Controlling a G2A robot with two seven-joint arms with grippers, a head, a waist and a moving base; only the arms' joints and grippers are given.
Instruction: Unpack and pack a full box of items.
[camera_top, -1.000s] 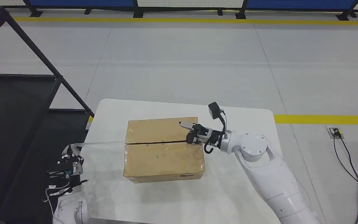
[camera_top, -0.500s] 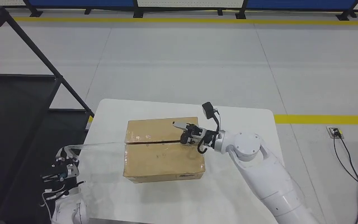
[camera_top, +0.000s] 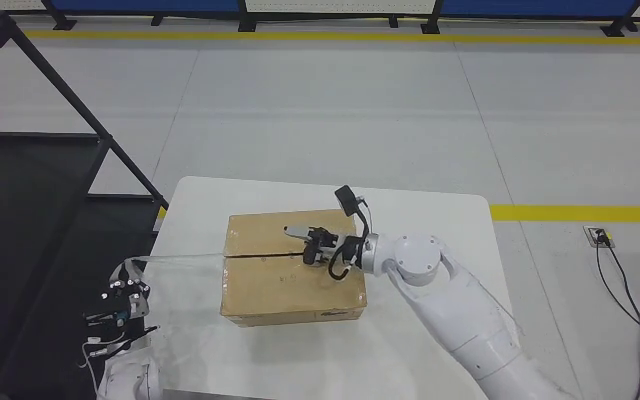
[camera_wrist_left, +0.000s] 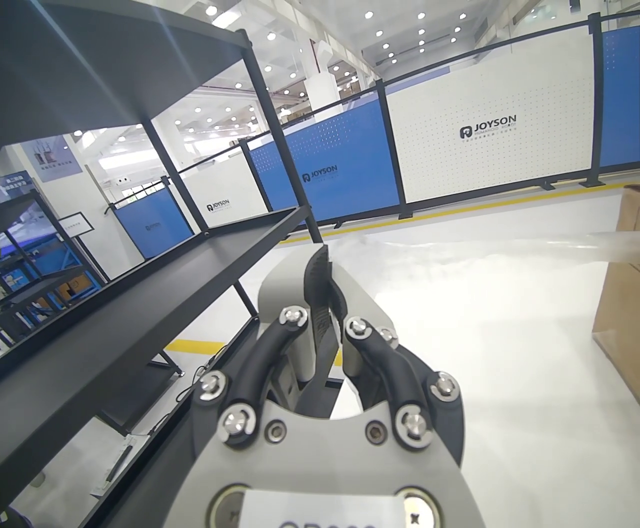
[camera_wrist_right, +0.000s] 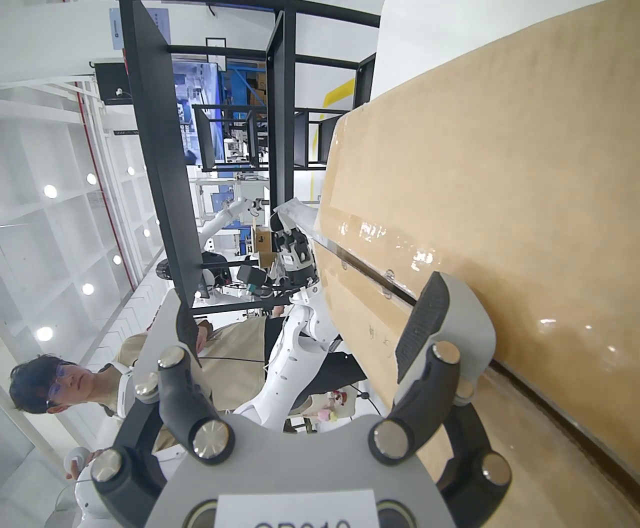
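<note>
Right arm stretched across the closed box (camera_top: 290, 280) on the tabletop (camera_top: 430, 215), right tool (camera_top: 300, 243) spread wide over the seam, shifted from its right end toward mid-box, left tool (camera_wrist_left: 324, 270) clamped on the tape strip (camera_top: 180, 260) drawn off the box.

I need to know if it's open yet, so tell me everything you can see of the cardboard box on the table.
The cardboard box is brown, rectangular, lying flat on the white table. Its two top flaps are down, meeting at a dark middle seam, with glossy patches alongside. A clear tape strip stretches from the seam's end to the shut left gripper. The open right gripper sits over the seam; contact is unclear.
</note>
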